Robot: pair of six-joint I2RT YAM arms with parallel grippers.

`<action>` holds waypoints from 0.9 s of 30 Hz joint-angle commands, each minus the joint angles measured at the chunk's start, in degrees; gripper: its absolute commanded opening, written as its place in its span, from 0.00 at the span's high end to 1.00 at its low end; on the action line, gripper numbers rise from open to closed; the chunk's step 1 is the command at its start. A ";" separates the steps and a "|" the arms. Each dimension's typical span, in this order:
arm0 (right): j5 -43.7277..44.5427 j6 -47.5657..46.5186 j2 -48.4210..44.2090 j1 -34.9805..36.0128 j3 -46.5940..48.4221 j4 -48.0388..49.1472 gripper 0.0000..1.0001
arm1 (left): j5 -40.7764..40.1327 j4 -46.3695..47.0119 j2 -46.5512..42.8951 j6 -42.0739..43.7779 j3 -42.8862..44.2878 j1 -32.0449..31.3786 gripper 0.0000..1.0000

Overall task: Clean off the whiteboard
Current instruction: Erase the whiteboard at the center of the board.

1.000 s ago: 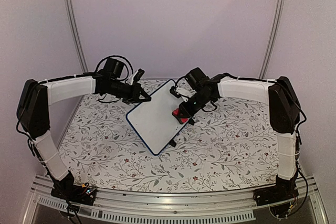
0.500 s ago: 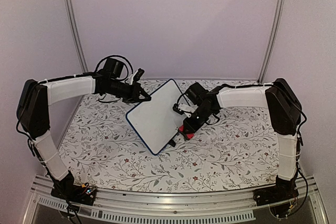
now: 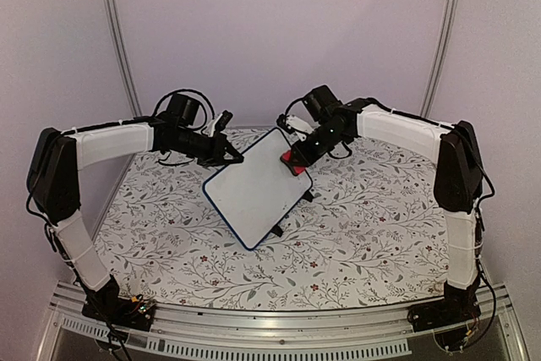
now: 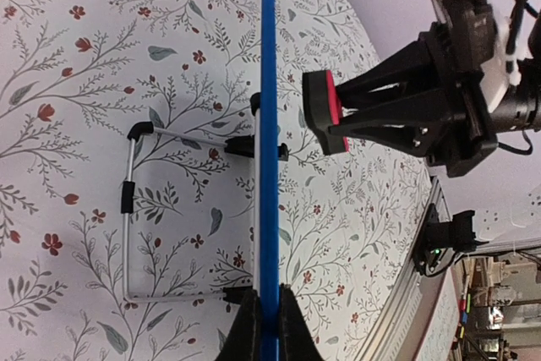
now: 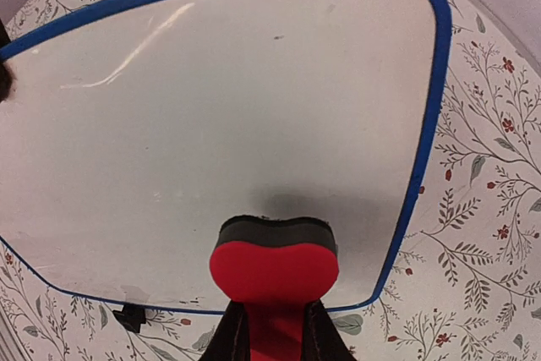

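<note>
The whiteboard (image 3: 252, 194) stands tilted on the floral cloth, its surface wiped nearly clean in the right wrist view (image 5: 220, 116). My left gripper (image 3: 230, 159) is shut on its blue frame at the far left edge; the left wrist view shows the frame (image 4: 268, 124) edge-on between the fingertips of that gripper (image 4: 269, 327). My right gripper (image 3: 297, 155) is shut on a red eraser (image 3: 289, 157) at the board's far right corner. The eraser's dark felt (image 5: 275, 230) faces the board, and the eraser (image 4: 324, 112) stands a small gap off it.
A wire stand (image 4: 129, 200) with black feet (image 3: 276, 231) props the board from behind. The right arm (image 4: 456, 65) reaches in over the board's face. A metal rail (image 3: 254, 327) runs along the near table edge; two poles (image 3: 118, 40) rise at the back.
My right gripper carried the eraser down the board's right side toward the near edge, then back up to the far right corner. The left gripper and board stayed put.
</note>
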 commanded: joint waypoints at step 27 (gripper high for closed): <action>-1.42 -3.18 5.01 -3.23 -8.26 -3.33 0.98 | 2.83 1.21 -1.57 0.81 0.08 -0.28 1.00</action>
